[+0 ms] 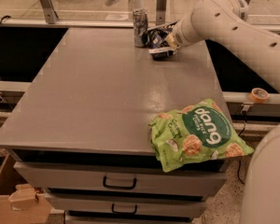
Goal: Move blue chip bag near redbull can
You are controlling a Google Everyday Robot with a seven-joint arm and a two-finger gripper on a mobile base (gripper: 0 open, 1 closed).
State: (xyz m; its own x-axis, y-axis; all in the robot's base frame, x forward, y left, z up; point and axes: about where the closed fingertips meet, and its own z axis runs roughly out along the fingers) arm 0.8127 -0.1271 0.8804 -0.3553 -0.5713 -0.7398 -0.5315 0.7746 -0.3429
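Note:
The redbull can (140,28) stands upright at the far edge of the grey table (102,97). The blue chip bag (157,42), dark navy with white lettering, is just right of the can, low over or on the table. My gripper (167,40) is at the end of the white arm (224,24) reaching in from the right, and it is starting to open around the blue chip bag. The fingers are mostly hidden behind the bag.
A bright green "dang" bag (198,133) lies at the table's near right corner, overhanging the edge. Drawers (119,183) sit under the table. A tape roll (259,95) rests on a ledge at right. A cardboard box (14,199) is at lower left.

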